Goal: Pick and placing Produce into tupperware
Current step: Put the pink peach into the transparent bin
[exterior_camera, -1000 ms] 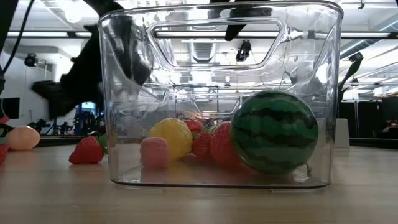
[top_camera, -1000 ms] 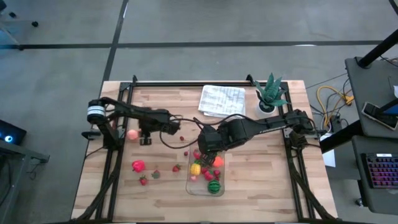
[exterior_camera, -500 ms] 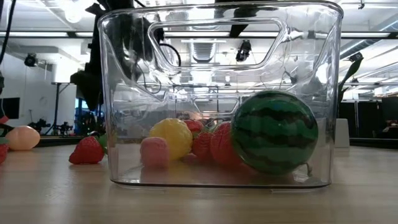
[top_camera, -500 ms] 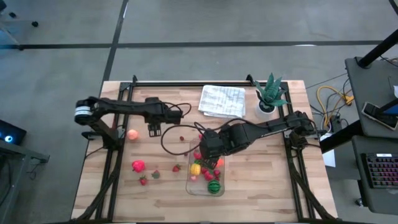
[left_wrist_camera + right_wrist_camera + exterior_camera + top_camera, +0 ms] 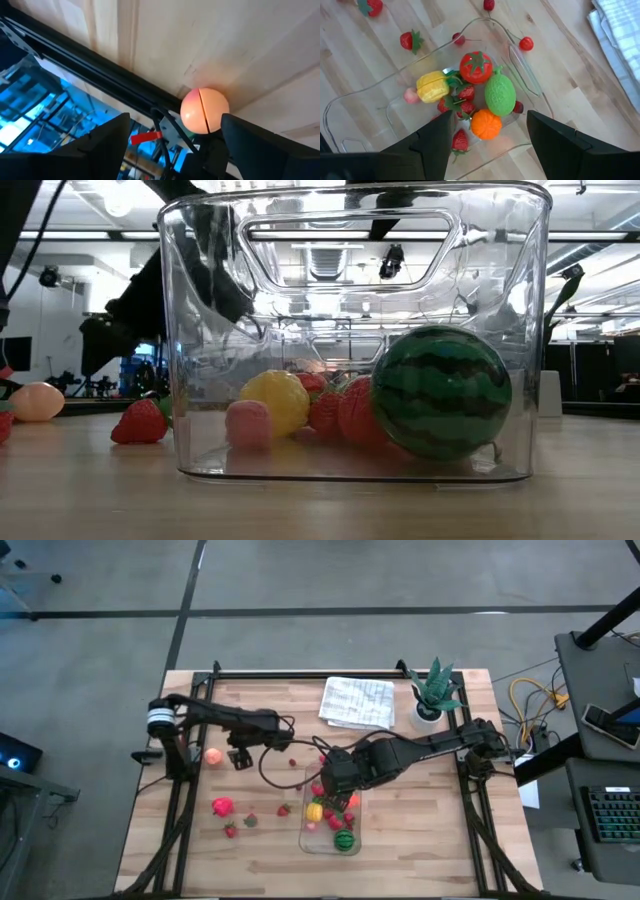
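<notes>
Peach (image 5: 204, 110) lies beyond the left gripper's (image 5: 238, 758) newly spread, empty fingers; right gripper (image 5: 335, 783) hovers open, empty, over the tupperware (image 5: 306, 836).

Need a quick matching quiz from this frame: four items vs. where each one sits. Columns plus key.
Items:
1. striped melon
2. peach-coloured ball
3. white cloth
4. potted plant

Places:
A. far right corner of the table
B. inside the tupperware, near end
C. bare wood just ahead of the open left gripper
D. far edge, left of the plant

Pairs: 1-B, 2-C, 3-D, 4-A
</notes>
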